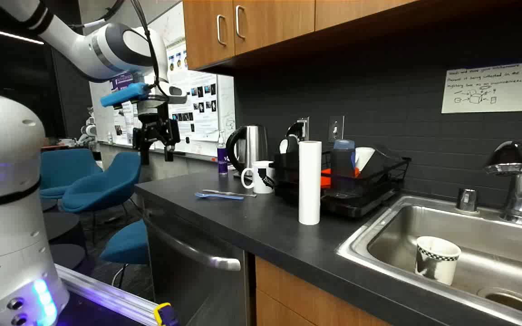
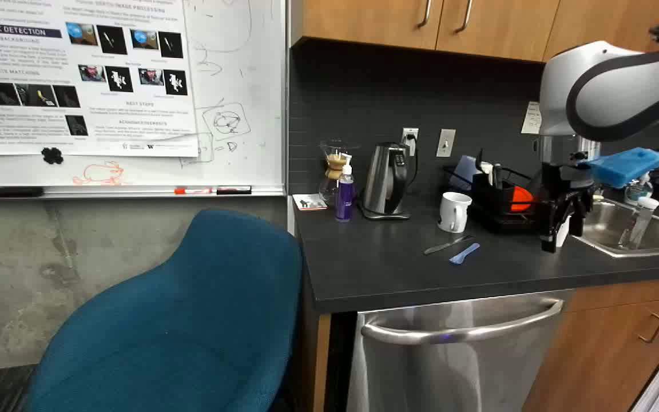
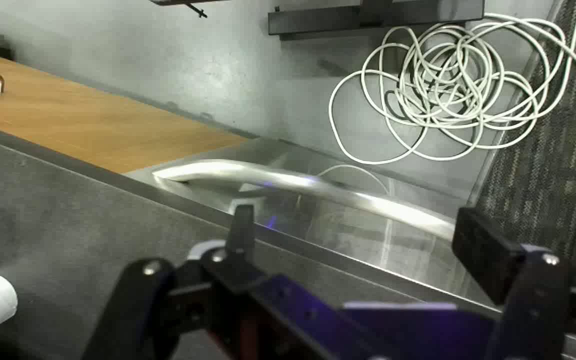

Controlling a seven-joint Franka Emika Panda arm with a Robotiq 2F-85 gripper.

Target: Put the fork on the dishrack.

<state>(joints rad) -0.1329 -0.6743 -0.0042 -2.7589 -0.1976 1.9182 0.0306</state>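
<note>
"Two utensils lay flat on the counter (image 1: 254,219), just beside each other: the bluish fork (image 1: 219,196) & a slim silver knife (image 2: 448,245), w/ a gap betw. them in an exterior view."

"K, & your gripper (image 3: 358,227)?"

"Released. It hung in midair, its fingers (image 3: 485,255) pointing down & well apart; my wrist view had the counter's front edge & a long steel handle (image 3: 313,184) showing betw. them."

"Was the fork in the dishrack (image 1: 356,208) yet?"

"No, outside it. In both exterior views I saw it on the counter near the white mug (image 1: 262,176), & that mug stood just beside the dishrack."

"& around the dishrack?"

"A white paper-towel roll (image 1: 310,183) stood upright in front, in an exterior view. The dishrack held an orange item (image 2: 521,198) & assorted dishes, too overlapped for me to sort. Next to it was the steel sink (image 1: 355,248), w/ a checker-rimmed cup (image 1: 437,267) inside."
</note>
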